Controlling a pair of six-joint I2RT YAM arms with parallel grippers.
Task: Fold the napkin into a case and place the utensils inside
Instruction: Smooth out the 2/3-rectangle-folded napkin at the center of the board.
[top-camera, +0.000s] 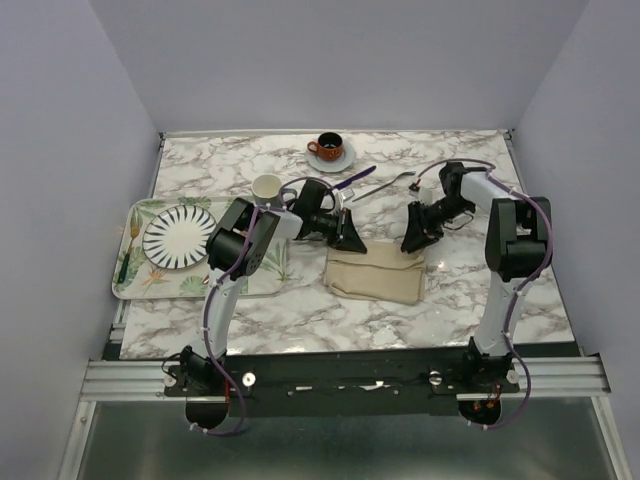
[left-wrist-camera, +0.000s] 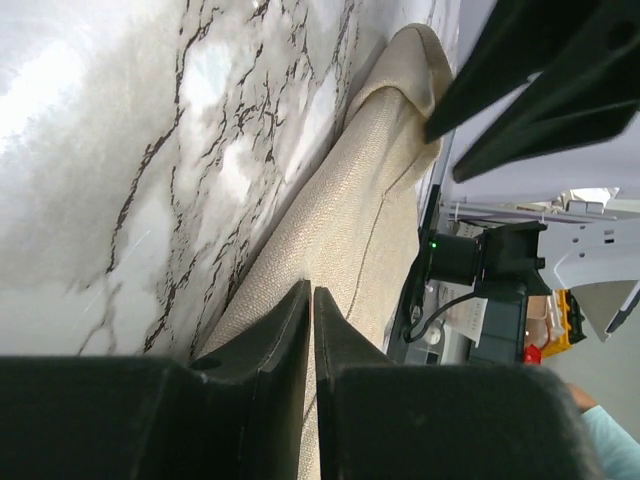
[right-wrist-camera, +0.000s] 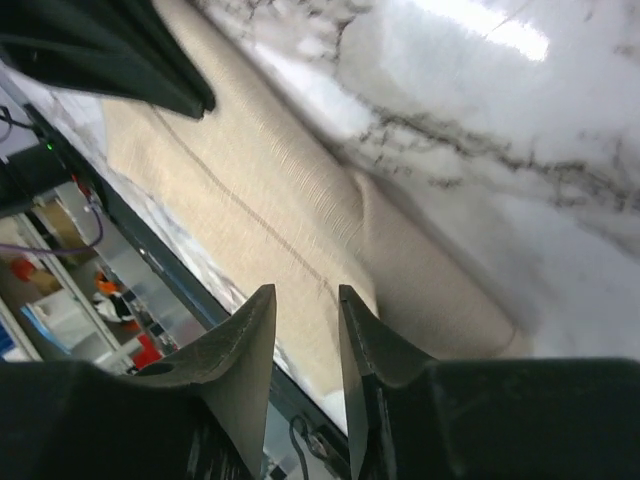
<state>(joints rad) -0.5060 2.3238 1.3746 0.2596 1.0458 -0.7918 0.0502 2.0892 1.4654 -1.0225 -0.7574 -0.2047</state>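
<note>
High rear camera; wrist cameras (close) share the napkin.

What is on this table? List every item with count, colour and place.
napkin: one, beige, folded, table centre
tray: one, leaf-printed, left side
plate: one, black-and-white striped, on the tray
mug: one, cream, by the tray's far right corner
cup: one, orange, on the saucer
saucer: one, white, far centre
knife: one, purple, beyond the napkin
fork: one, silver, right of the knife
left end effector: black, nearly closed, napkin's left end
right end effector: black, slightly open, napkin's right end

Plain beige napkin, grey-veined white table, leaf-printed green tray.
</note>
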